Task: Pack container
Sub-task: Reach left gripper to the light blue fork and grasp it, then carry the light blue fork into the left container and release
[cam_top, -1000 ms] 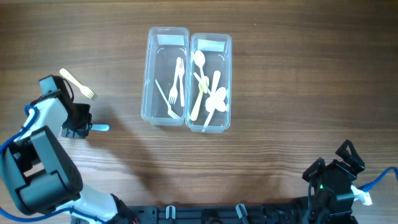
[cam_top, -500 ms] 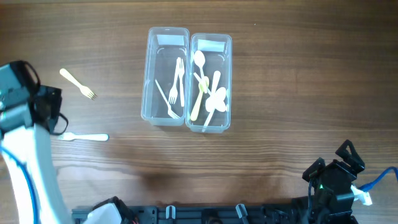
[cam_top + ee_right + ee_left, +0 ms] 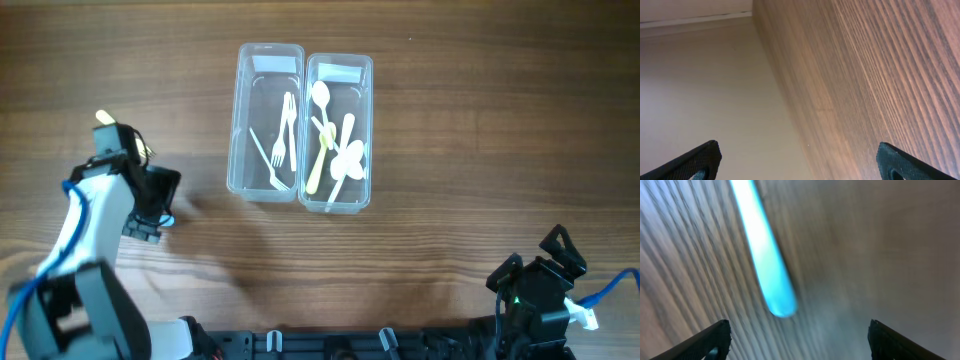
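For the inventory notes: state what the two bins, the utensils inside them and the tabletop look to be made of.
Left bin and right bin: clear, glossy plastic, probably; wood grain shows through the walls.
Utensils: likely plastic; white and cream, thin, moulded-looking.
Tabletop: wood or wood-look laminate; brown streaked grain, low sheen.

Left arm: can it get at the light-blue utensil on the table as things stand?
Probably yes. The left gripper hangs right over the light-blue utensil with jaws wide, and the handle lines up with the gap between them on bare table. Nothing covers it. The wrist view is blurred, so exact alignment is unsure.
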Controlling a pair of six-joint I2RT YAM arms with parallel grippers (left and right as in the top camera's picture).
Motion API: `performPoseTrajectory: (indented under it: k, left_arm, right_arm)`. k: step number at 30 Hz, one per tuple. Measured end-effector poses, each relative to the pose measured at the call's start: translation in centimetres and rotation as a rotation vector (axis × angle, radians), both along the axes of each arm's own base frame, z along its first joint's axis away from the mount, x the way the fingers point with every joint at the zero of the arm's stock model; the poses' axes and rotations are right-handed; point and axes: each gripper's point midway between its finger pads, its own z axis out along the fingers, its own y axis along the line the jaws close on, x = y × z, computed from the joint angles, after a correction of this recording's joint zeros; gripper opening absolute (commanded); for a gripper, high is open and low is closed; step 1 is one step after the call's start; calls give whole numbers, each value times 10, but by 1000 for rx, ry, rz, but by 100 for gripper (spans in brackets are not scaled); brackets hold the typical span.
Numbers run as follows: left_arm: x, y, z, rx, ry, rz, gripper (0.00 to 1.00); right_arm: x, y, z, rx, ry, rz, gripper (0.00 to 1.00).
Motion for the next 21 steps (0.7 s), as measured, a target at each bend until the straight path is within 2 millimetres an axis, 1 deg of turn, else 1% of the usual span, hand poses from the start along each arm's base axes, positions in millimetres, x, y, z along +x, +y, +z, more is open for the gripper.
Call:
performPoseTrajectory:
  k: [1, 2, 4, 9, 11, 13, 14, 15, 18, 21]
  left_arm:
    - [-3, 0, -9, -6, 28, 2, 86]
    - [-1, 1, -17, -2, 38, 3, 86]
    - [1, 4, -27, 5, 54, 4, 86]
    - [6, 10, -29, 39, 45, 10, 86]
    - [8, 14, -30, 59, 40, 11, 77]
    - [10, 19, -30, 89, 29, 14, 62]
    - [10, 21, -31, 104, 26, 14, 52]
    - [10, 24, -31, 118, 24, 15, 46]
    - [10, 27, -30, 134, 23, 20, 40]
    - [10, 27, -30, 135, 26, 22, 31]
  right_arm:
    - [0, 0, 0, 0, 0, 0, 100]
    - [0, 0, 0, 0, 0, 0, 100]
    - [0, 0, 0, 0, 1, 0, 100]
    - [0, 0, 0, 0, 0, 0, 100]
    - [0, 0, 0, 0, 0, 0, 100]
    - [0, 0, 0, 0, 0, 0, 100]
    - [0, 0, 0, 0, 0, 0, 100]
    - [0, 0, 0, 0, 0, 0, 100]
    - [0, 0, 0, 0, 0, 0, 100]
    - [0, 0, 0, 0, 0, 0, 100]
